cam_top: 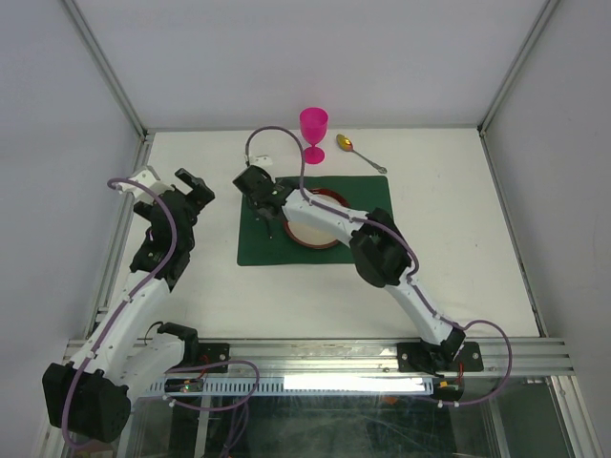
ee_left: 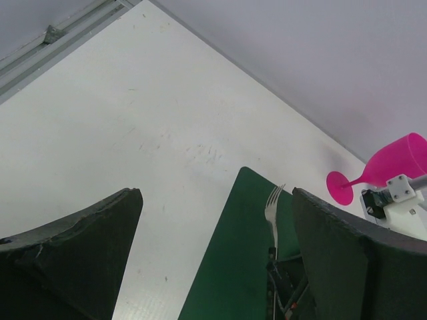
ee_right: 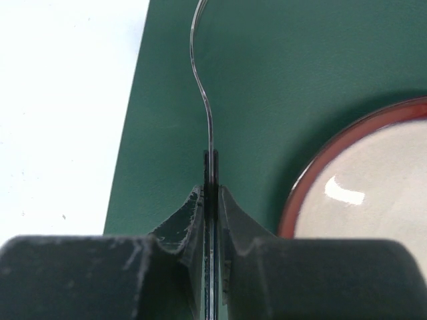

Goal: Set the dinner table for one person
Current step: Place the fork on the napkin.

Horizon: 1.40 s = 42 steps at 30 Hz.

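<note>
Dinner table (cam_top: 458, 239), a large white matte top edged by aluminium rails, bears every item noted below and fills the floor of the enclosure. Right gripper (ee_right: 211, 193) is clenched on the handle of a thin metal fork (ee_right: 207, 113), which the right wrist view shows edge-on, pinched between the two dark fingers (ee_right: 183, 217) with its curved front end reaching away over the dark green placemat (ee_right: 267, 80). Whether the fork touches the mat cannot be told. The gripper hangs over the left part of the placemat, just left of a round plate (ee_right: 373, 193) with a red-brown rim and a cream centre, which lies on the mat. Behind the mat's far edge a pink goblet (cam_top: 313, 129) stands upright on the bare table, and a spoon (cam_top: 358, 153) with a gold-toned bowl lies just to its right, handle angled toward the mat's far right corner. Left gripper (cam_top: 191, 191) is released, jaws spread wide with nothing between them, raised above bare tabletop well left of the placemat. Its own camera looks past the mat's left edge to the fork tines and the goblet.
</note>
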### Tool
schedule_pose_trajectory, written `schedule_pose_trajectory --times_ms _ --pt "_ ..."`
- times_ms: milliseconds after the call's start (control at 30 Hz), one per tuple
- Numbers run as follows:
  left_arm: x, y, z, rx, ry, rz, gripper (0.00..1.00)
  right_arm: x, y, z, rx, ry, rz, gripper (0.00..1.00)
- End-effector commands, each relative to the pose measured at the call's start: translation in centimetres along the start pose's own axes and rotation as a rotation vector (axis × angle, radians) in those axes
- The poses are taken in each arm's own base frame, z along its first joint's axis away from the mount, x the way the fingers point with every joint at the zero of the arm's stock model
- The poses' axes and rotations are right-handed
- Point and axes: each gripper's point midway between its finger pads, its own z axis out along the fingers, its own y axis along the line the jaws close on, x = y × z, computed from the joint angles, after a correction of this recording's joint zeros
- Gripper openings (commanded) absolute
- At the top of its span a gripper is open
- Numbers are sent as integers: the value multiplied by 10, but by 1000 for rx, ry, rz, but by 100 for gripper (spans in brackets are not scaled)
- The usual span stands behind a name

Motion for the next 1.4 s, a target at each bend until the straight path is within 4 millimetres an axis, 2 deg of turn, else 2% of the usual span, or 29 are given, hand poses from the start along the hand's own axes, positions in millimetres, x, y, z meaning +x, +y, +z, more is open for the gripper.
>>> schedule_pose_trajectory --times_ms 0,333,767,1100,1367 --pt "-9 -3 -3 26 -22 -26 99 -21 8 -16 79 -73 43 0" --pt "-6 -4 -4 40 -16 -30 99 -7 -10 -12 184 -61 60 0" --pt "-6 -5 -5 53 -16 -31 99 12 -19 4 248 -30 64 0" --pt "-5 -5 -4 52 -17 -28 99 13 -15 10 237 -30 64 0" --pt "-3 -7 -2 59 -11 -25 99 3 -8 8 212 -54 61 0"
